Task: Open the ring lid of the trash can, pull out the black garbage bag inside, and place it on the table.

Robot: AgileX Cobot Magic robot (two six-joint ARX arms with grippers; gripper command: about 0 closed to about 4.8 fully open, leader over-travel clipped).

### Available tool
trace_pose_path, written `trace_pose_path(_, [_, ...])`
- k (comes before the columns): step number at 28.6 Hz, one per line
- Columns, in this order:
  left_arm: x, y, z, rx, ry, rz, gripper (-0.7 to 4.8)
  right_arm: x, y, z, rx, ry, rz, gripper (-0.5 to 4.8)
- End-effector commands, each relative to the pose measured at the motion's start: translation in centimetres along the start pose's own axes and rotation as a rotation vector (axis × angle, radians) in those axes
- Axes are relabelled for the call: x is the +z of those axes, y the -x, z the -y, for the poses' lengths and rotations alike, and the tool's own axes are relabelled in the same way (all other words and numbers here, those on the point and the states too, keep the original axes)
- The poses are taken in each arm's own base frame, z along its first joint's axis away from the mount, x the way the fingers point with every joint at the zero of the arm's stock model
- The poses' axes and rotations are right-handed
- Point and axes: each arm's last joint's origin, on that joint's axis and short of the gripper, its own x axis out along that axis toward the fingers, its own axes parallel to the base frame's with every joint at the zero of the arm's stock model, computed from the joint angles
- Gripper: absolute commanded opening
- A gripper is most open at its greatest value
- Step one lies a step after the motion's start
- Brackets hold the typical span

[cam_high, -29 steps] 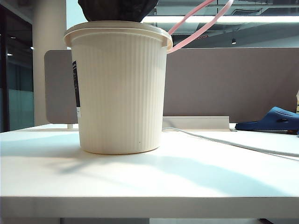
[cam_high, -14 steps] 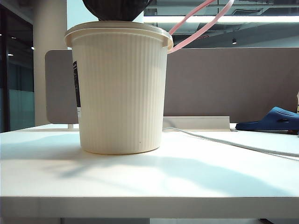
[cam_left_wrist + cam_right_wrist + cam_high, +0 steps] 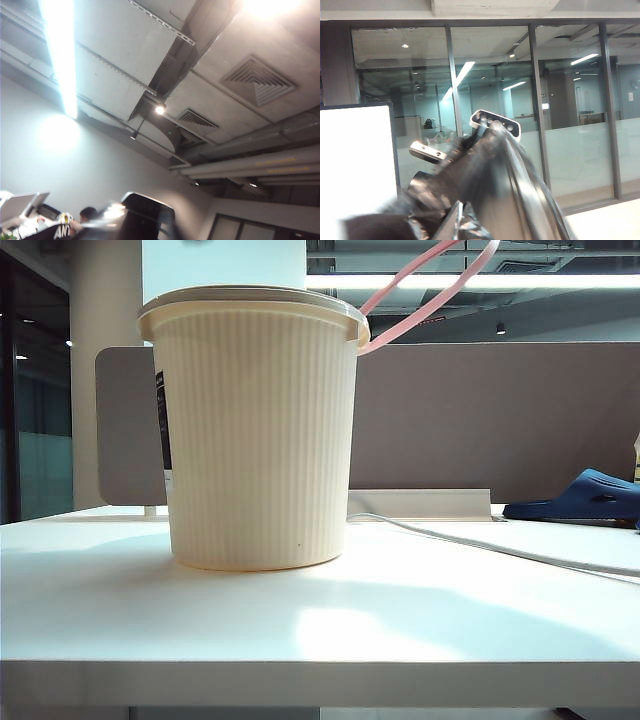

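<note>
Ring lid (image 3: 425,285) stands open, upper right of trash can (image 3: 255,430). Right gripper (image 3: 465,142), frame centre, clamps black garbage bag (image 3: 485,200), lifted out; not yet on table (image 3: 320,630). Left gripper's jaws: cannot tell.

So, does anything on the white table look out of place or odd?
A dark blue slipper-like shoe lies at the table's far right edge, strange on a desk. The cream ribbed plastic trash can stands upright, its thin pink ring lid swung up. Nothing is spilled.
</note>
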Motion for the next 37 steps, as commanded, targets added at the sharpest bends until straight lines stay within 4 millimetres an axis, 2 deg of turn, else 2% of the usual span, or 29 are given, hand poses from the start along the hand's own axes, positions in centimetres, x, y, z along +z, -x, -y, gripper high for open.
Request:
trace_pose_path(1, [-0.1, -0.1, 0.7, -0.018, -0.008, -0.049, 1.89, 0.6, 0.5, -0.2, -0.011, 0.027, 0.016, -0.01])
trace_pose_path(8, [-0.2, -0.1, 0.7, -0.016, -0.008, -0.067, 1.88, 1.7, 1.3, -1.3, -0.01, 0.063, 0.038, -0.01])
trace_pose_path(20, [-0.6, 0.0, 0.6, -0.018, -0.1, -0.208, 1.9, 6.2, 7.7, -3.6, -0.234, 0.214, 0.05, -0.01])
trace_pose_path(23, [-0.8, 0.0, 0.6, -0.017, -0.113, -0.279, 2.6, 6.9, 9.2, -4.0, -0.297, 0.239, 0.027, -0.01])
trace_pose_path(31, [-1.0, 0.1, 0.9, -0.039, -0.15, -0.337, 2.6, 7.5, 12.2, -5.5, -0.539, 0.336, -0.031, -0.01])
trace_pose_path(37, [-1.1, 0.1, 1.1, -0.054, -0.171, -0.374, 2.55, 7.0, 12.7, -5.4, -0.614, 0.341, -0.078, -0.01])
